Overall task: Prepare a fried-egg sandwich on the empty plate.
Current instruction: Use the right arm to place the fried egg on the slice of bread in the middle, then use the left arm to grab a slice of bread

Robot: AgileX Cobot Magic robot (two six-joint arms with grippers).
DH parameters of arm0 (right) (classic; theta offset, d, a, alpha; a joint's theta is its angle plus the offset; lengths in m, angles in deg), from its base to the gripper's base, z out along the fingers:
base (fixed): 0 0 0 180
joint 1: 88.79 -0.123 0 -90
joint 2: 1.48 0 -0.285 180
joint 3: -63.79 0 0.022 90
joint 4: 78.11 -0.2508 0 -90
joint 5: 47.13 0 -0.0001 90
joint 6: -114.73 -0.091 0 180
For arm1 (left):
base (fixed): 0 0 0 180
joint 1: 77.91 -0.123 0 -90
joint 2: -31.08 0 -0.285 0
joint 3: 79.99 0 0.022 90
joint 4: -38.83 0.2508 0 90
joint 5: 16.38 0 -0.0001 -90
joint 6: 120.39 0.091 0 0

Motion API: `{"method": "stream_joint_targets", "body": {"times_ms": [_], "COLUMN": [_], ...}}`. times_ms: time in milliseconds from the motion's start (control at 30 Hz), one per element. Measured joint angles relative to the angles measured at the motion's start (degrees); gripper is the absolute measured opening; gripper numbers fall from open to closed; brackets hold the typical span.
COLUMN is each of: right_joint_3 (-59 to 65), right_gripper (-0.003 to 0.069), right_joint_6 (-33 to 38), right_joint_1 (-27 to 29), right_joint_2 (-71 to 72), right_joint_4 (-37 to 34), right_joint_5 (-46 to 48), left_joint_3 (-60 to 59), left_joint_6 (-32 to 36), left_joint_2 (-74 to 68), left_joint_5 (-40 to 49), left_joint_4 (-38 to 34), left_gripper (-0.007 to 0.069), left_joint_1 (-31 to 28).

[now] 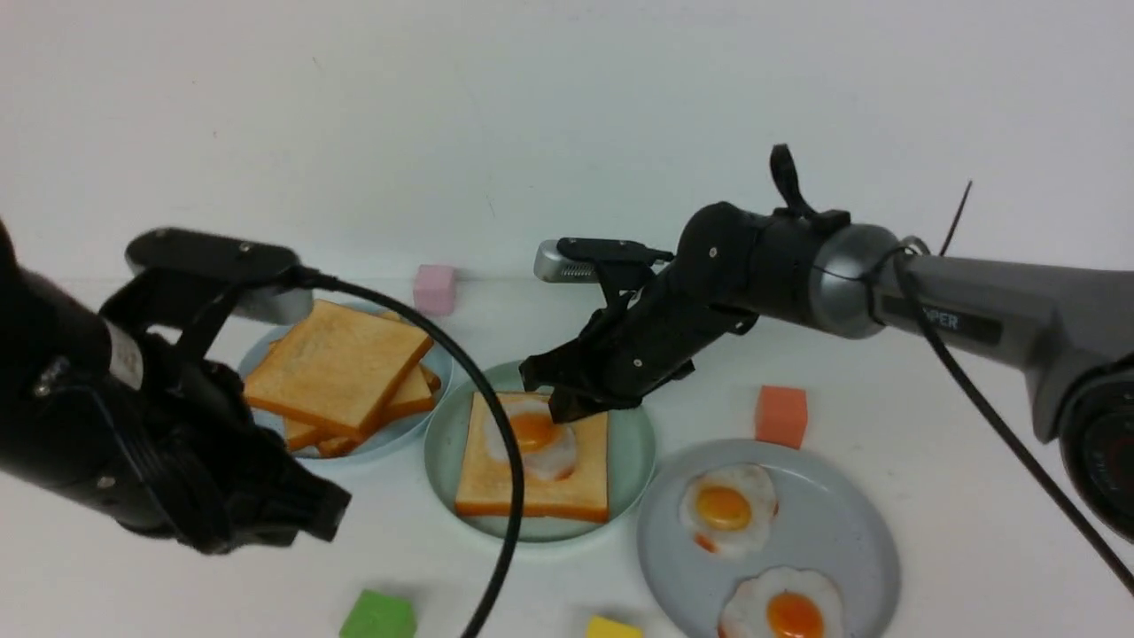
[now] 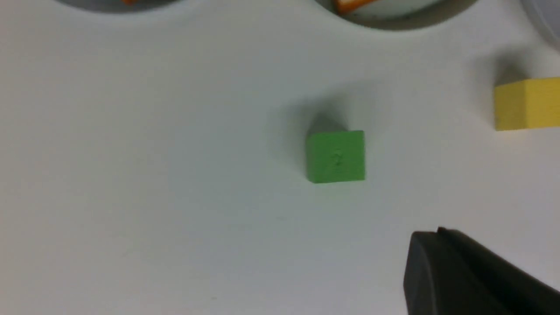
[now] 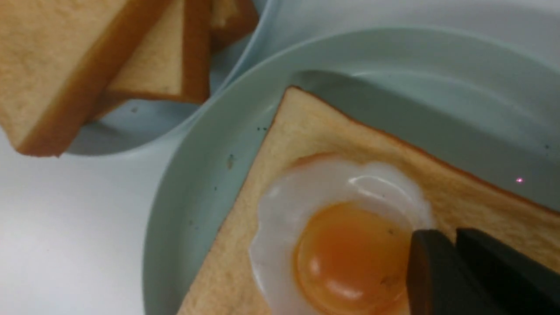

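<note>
A half-built fried-egg sandwich is seen flat on the mint-green plate at the middle of the white table. It is made up of one toast slice with one fried egg laid on it, yolk up and set toward the far half of the slice. No second slice has been placed on top. Being square, the toast shows no long axis; one crust edge is turned toward the robot, slightly skewed.

The right gripper is held low over the far edge of the egg. In the right wrist view its fingers are shown close together with only a thin slit between them, right at the yolk; whether they are parted or pinching cannot be told. The left gripper is kept closed and empty, raised over the table to the left, above the green block.

Three plates are counted. The pale-blue plate, to the left, is loaded with a loose pile of toast, the number of slices unclear. The grey-blue plate, to the right, is occupied by two more eggs. Four blocks are scattered around: pink, orange, green and yellow.
</note>
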Motion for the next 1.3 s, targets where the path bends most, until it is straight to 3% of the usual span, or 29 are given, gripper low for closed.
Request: {"method": "stream_joint_targets", "body": {"times_ms": [67,200,333,567,767,833,900,1067,1300], "right_joint_3": [-0.07,-0.13,-0.13,0.83,15.23,17.95,24.19,29.3,29.71], "right_gripper": [0.0159,0.0323,0.0405,0.0407,0.0403,0.0403,0.0403,0.0403,0.0403], "right_joint_6": [0.0,0.0,1.43,2.36,7.91,10.03,14.24,16.24,16.3], "right_joint_1": [0.0,0.0,0.0,0.0,0.0,0.0,0.0,0.0,0.0], "right_joint_2": [0.19,4.02,11.15,24.43,39.61,41.53,45.77,49.22,49.91], "right_joint_4": [0.0,3.77,9.01,11.86,1.87,0.2,-3.35,-5.26,-6.91], "right_joint_5": [0.12,2.67,7.78,18.97,18.33,17.75,16.99,18.52,22.52], "left_joint_3": [-0.28,-0.33,-0.21,4.08,12.33,14.11,17.86,26.2,34.44], "left_joint_6": [0.29,-1.25,-1.67,-1.08,-0.64,-0.58,-0.35,1.29,6.56], "left_joint_2": [0.0,0.0,-1.06,-7.83,-16.9,-19.13,-24.6,-35.53,-47.17], "left_joint_5": [-1.05,-4.89,-6.01,-4.96,-3.07,-3.07,-3.07,-2.42,-1.49], "left_joint_4": [-1.72,-5.53,-10.32,-19.57,-23.02,-23.02,-21.9,-20.1,-18.63], "left_gripper": [-0.0006,-0.0006,-0.0006,0.001,0.013,0.0167,0.026,0.0388,0.0419], "left_joint_1": [-1.08,-4.48,-9.77,-21.98,-29.32,-30.12,-31.26,-31.53,-31.53]}}
